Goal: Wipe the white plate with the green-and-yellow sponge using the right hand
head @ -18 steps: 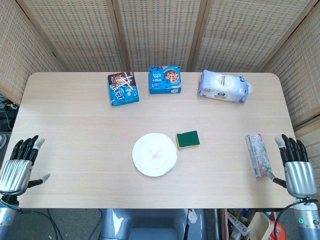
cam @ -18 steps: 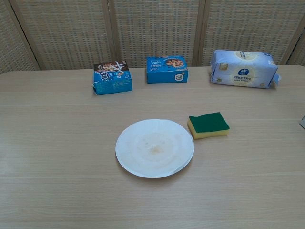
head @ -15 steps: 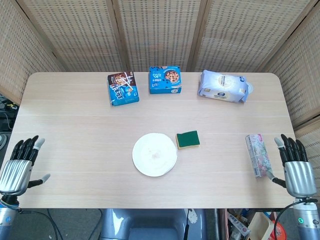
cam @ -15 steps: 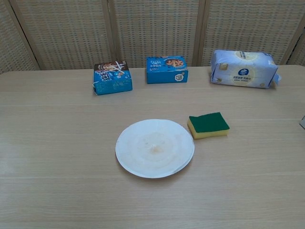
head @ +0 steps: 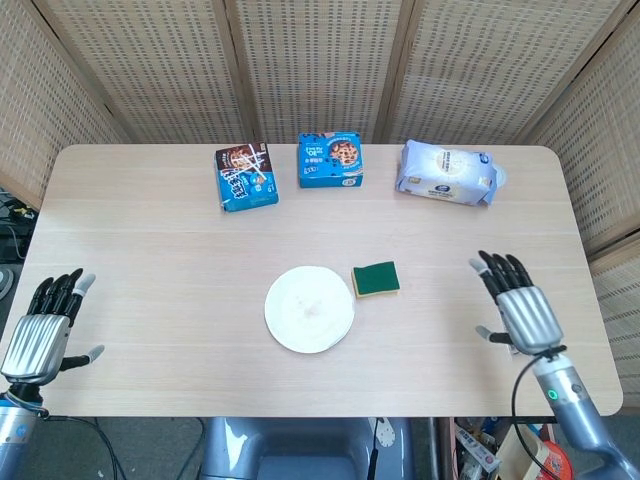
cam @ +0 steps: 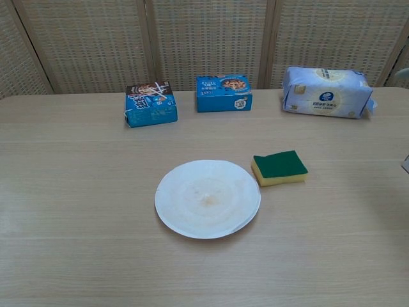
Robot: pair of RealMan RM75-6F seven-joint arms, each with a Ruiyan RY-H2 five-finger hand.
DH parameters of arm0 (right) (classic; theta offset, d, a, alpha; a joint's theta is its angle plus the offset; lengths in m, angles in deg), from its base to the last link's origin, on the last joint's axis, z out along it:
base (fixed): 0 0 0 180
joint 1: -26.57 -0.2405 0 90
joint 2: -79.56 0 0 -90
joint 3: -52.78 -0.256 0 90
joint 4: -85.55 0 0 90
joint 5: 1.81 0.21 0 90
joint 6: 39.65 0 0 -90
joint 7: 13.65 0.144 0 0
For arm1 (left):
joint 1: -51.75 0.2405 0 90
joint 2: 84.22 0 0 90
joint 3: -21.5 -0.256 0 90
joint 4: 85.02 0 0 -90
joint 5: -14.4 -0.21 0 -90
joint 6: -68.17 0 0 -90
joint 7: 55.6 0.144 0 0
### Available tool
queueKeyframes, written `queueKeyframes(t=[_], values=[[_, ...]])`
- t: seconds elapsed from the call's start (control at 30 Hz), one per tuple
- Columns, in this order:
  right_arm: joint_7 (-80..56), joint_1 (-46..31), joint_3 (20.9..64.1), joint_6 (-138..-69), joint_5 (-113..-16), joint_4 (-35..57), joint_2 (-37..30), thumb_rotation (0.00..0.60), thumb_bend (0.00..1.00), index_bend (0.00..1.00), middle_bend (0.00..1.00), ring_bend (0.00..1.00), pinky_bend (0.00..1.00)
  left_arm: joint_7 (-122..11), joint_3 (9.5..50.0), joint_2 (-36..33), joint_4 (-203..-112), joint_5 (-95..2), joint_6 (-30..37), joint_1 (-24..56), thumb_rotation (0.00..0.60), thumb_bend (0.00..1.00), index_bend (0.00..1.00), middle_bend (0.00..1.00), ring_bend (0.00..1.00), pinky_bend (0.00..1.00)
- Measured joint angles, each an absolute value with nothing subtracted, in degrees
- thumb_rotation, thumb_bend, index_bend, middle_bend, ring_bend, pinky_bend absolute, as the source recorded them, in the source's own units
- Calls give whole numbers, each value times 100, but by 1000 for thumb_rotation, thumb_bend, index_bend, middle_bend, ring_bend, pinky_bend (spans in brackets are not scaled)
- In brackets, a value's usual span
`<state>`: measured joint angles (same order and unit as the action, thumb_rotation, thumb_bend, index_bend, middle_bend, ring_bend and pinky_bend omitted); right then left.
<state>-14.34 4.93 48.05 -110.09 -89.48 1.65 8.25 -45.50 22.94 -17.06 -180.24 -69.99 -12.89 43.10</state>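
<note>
The white plate (head: 309, 309) (cam: 208, 199) lies near the middle of the wooden table, with a faint brownish smear at its centre. The green-and-yellow sponge (head: 376, 279) (cam: 279, 167) rests green side up just right of the plate, almost touching its rim. My right hand (head: 520, 310) hovers over the table's right part, fingers spread and empty, well to the right of the sponge. At the front left table edge my left hand (head: 40, 325) is open, holding nothing. Only a fingertip of my right hand shows in the chest view, at the right edge.
Along the back stand a dark-and-blue snack box (head: 245, 176) (cam: 151, 103), a blue cookie box (head: 330, 160) (cam: 223, 93) and a white-blue tissue pack (head: 447, 172) (cam: 327, 92). A corner of another packet (cam: 406, 164) shows at the right edge.
My right hand has moved left from the table's right edge to above the tabletop, covering the spot where a floral packet lay. The left hand, plate and sponge stayed put.
</note>
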Motion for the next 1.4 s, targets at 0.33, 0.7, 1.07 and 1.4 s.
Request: queueKeyframes(t=[0.33, 0.7, 1.07, 1.4], values=[[-2190, -1419, 4240, -8400, -7685, 814, -157, 600, 38, 107, 188, 46, 164, -4578, 2374, -1688, -17987, -6694, -1010, 4217, 600, 0, 0, 0, 0, 0], [-2713, -2268, 4116, -7739, -7062, 2386, -1598, 600, 38, 174, 212, 71, 198, -4559, 2494, -1715, -17940, -6308, -765, 4124, 600, 0, 0, 0, 0, 0], [-2875, -2459, 4209, -7644, -6945, 2954, -2001, 600, 49, 269, 245, 107, 246, -4564, 2488, -1734, -17945, -6275, -738, 4105, 600, 0, 0, 0, 0, 0], [-2823, -2467, 4341, -7707, -7034, 3274, -2155, 600, 64, 355, 310, 191, 360, -4585, 2470, -1750, -17955, -6293, -774, 4122, 600, 0, 0, 0, 0, 0]])
